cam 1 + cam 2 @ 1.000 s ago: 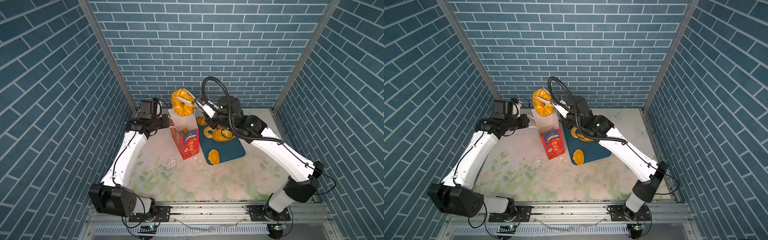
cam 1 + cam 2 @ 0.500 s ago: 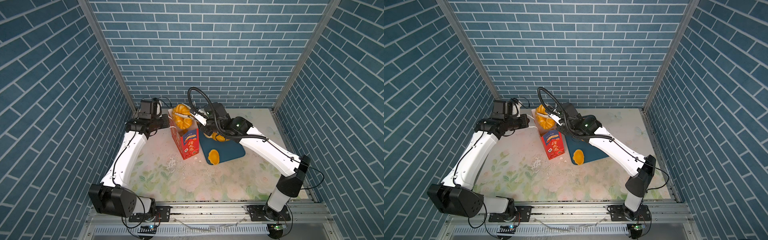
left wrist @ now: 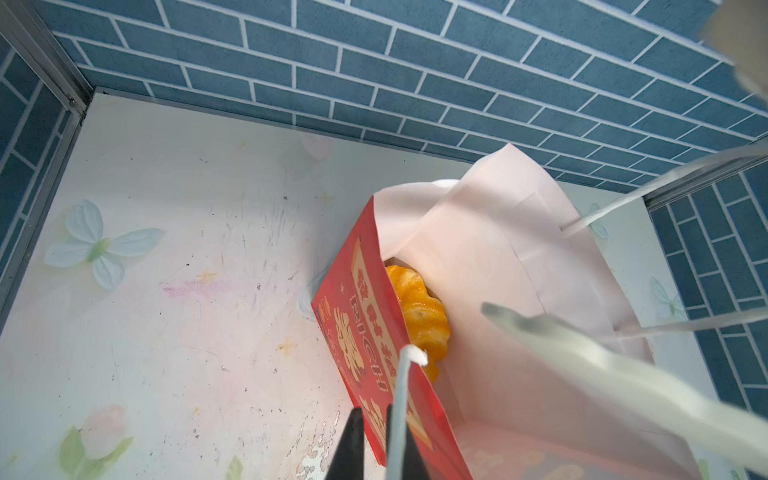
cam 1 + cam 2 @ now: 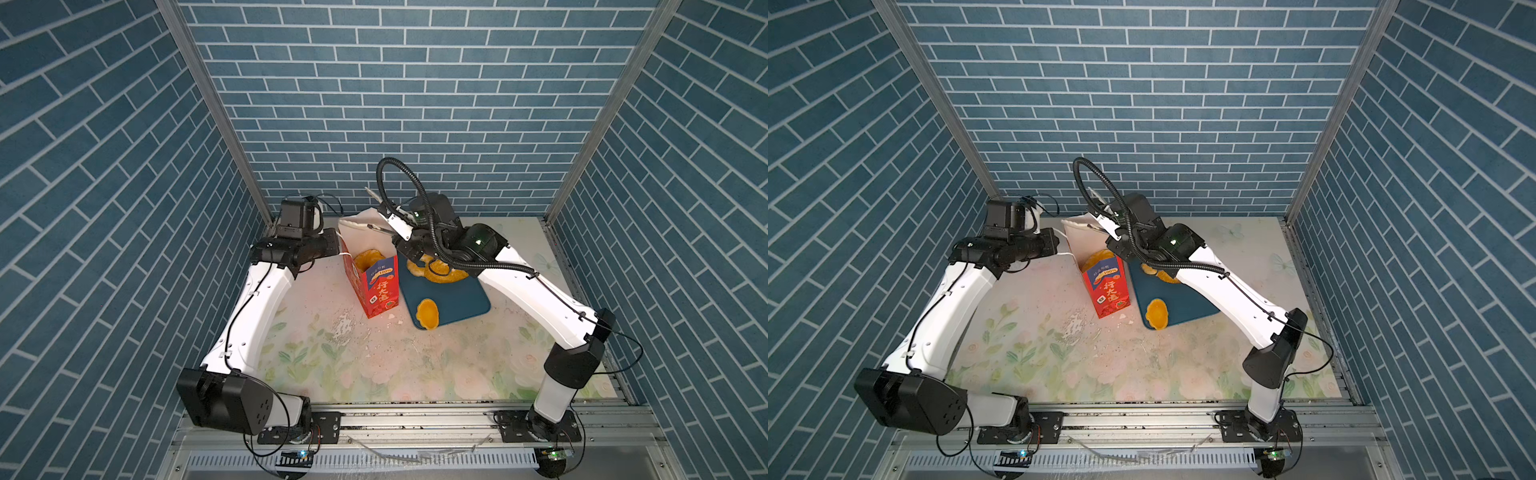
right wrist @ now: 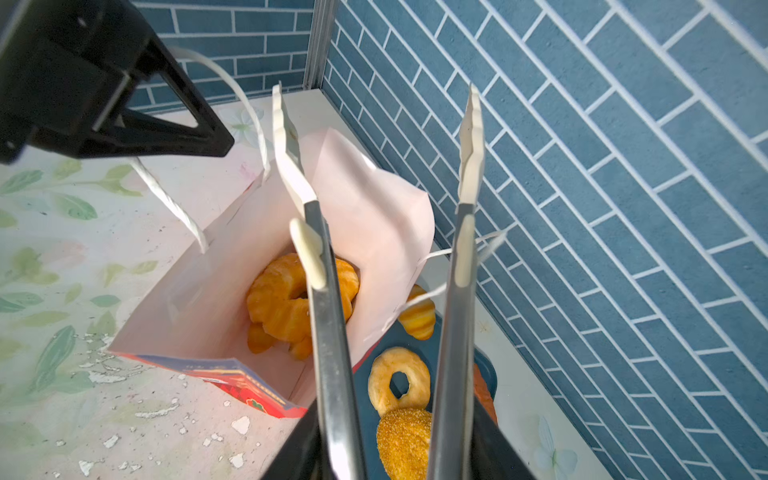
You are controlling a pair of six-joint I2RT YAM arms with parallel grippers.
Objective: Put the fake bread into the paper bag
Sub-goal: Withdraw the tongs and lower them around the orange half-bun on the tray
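Bread ring (image 5: pixel 270 301) inside paper bag (image 5: pixel 365 208), below right tool (image 5: pixel 375 104); jaws parted, empty.

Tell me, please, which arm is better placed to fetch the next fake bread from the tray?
Right. The right hand hangs open and empty over the paper bag, beside the tray where fake bread lies. The left hand is pinching the bag's cord handle, so it is busy.

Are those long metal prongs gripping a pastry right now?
No, the right gripper stands open and empty above the bag, with the ring pastry lying inside it.
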